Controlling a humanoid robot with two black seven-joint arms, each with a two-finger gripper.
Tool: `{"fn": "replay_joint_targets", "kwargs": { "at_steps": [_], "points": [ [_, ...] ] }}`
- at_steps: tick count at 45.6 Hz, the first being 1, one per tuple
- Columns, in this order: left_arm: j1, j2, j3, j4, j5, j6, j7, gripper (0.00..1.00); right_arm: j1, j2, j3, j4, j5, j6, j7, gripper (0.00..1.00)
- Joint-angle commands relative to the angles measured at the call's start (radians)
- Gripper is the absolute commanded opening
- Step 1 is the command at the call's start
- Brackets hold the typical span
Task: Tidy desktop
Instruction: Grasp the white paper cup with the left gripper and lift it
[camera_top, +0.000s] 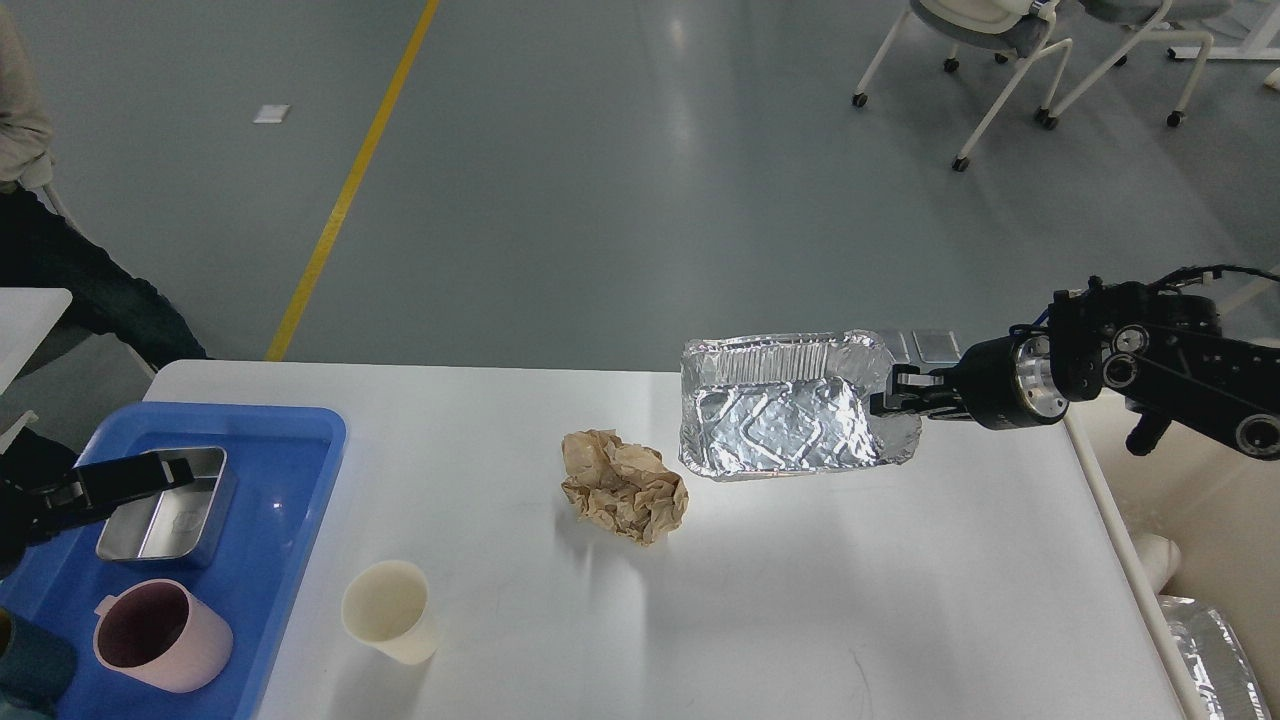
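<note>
**Tidying partly done — tray filling up, rubbish still out**

Taking the blue tray (300, 440) at the desktop's near-left corner as the landmark: inside it, nearest the camera, stands a pink mug (160, 635), with the edge of a dark teal item (30, 665) at the frame's corner. Just beyond the mug sits a steel lunch tin (165, 510). The left gripper (175, 470) reaches over the tin's rim; whether its fingers pinch that rim I cannot tell.

Right of the tray, on the bare desktop (800, 620), a cream paper cup (388, 612) stands upright, just beside the tray's edge. Farther right and a little deeper lies a crumpled brown paper ball (625, 485). Well right of the tray, toward the far edge, the right gripper (885, 400) pinches the right-hand rim of a foil container (780, 420) — it appears lifted and tilted, its open side facing the camera.

Judging by this, the dishes are largely sorted into the tray, while the cup, the paper and the foil container remain to be cleared.
</note>
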Motion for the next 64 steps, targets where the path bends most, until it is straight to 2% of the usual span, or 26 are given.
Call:
{"fn": "replay_joint_targets", "kwargs": {
  "at_steps": [1, 9, 16, 21, 31, 38, 41, 45, 47, 53, 59, 64],
  "points": [
    [-0.018, -0.115, 0.038, 0.010, 0.101, -0.013, 0.010, 0.96, -0.002, -0.003, 0.000, 0.000, 0.000, 0.000, 0.001, 0.00],
    [-0.056, -0.229, 0.132, 0.036, 0.236, -0.015, 0.019, 0.93, -0.004, 0.000, 0.000, -0.002, 0.000, -0.003, 0.001, 0.00],
    [-0.132, -0.354, 0.216, 0.125, 0.313, -0.015, 0.018, 0.90, -0.006, -0.003, 0.002, -0.002, 0.000, -0.003, 0.001, 0.00],
    [-0.153, -0.398, 0.262, 0.168, 0.333, -0.012, 0.018, 0.87, -0.006, -0.004, 0.005, 0.000, 0.000, -0.003, 0.003, 0.00],
    [-0.182, -0.485, 0.310, 0.231, 0.363, -0.010, 0.018, 0.74, -0.012, -0.004, 0.020, 0.001, 0.001, -0.003, 0.008, 0.00],
    [-0.182, -0.531, 0.325, 0.234, 0.388, -0.007, 0.019, 0.68, -0.012, -0.003, 0.022, 0.001, 0.001, -0.003, 0.008, 0.00],
    [-0.181, -0.540, 0.333, 0.234, 0.402, -0.007, 0.019, 0.60, -0.012, -0.004, 0.022, 0.001, 0.001, -0.003, 0.009, 0.00],
    [-0.181, -0.542, 0.345, 0.234, 0.419, -0.007, 0.019, 0.31, -0.012, -0.004, 0.023, 0.001, 0.001, -0.005, 0.009, 0.00],
    [-0.182, -0.542, 0.351, 0.234, 0.420, -0.008, 0.019, 0.20, -0.012, -0.003, 0.023, 0.001, 0.001, -0.005, 0.009, 0.00],
    [-0.184, -0.540, 0.363, 0.225, 0.426, -0.022, 0.007, 0.01, -0.010, 0.000, 0.025, 0.001, 0.003, -0.005, 0.009, 0.00],
    [-0.196, -0.501, 0.340, 0.206, 0.425, -0.059, -0.005, 0.00, -0.012, 0.000, 0.025, 0.001, 0.038, -0.002, 0.009, 0.00],
    [-0.205, -0.413, 0.287, 0.160, 0.394, -0.093, -0.057, 0.00, -0.013, 0.003, 0.025, 0.000, 0.051, -0.002, 0.009, 0.00]
  ]
}}
